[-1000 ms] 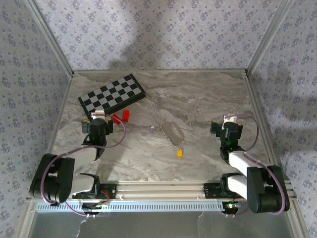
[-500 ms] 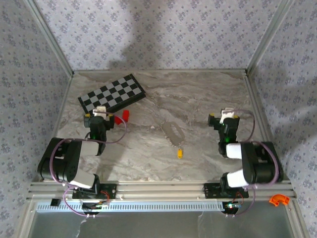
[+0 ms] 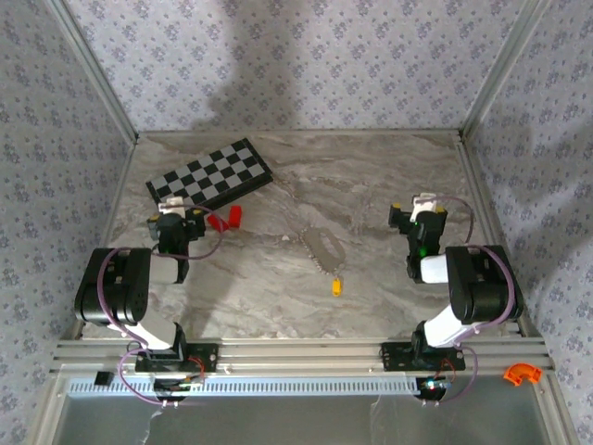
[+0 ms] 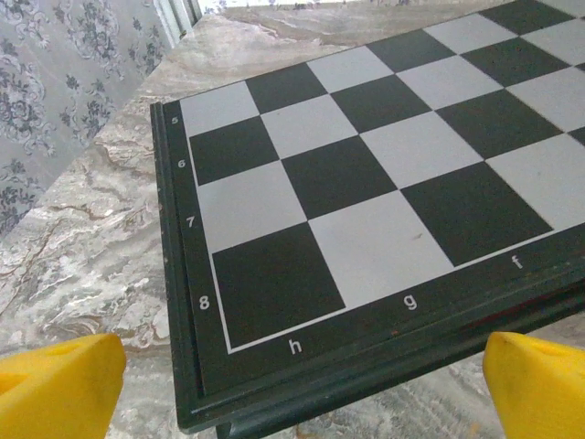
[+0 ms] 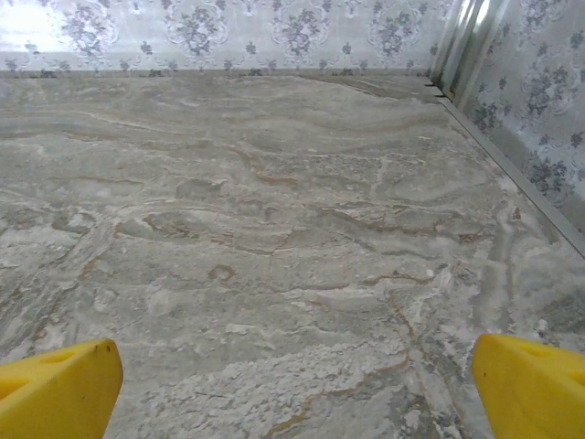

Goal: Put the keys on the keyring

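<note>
**Status.** No handling of the task items has begun; I judge this to be the approach stage.

**Grippers.** The left gripper (image 3: 173,209), left of centre in the overhead view, is released and empty. The right gripper (image 3: 422,208), right of centre, is the same.

**Task items.** The key (image 3: 336,285) lies on the tabletop (image 3: 389,167) at lower centre. It is just beside the lower end of the keyring (image 3: 322,247). Whether they touch cannot be told. Both lie between the arms, well apart from either gripper.

**Next move.** One gripper must turn inward and come down on the small key. The other must steady the chain.

**Views compared.** The overhead view places both items, the chessboard (image 3: 211,174) and the red blocks (image 3: 227,218). The left wrist view adds the board's corner lettering between wide-set yellow pads (image 4: 59,384). The right wrist view shows bare marbled surface between its pads (image 5: 55,389).
</note>
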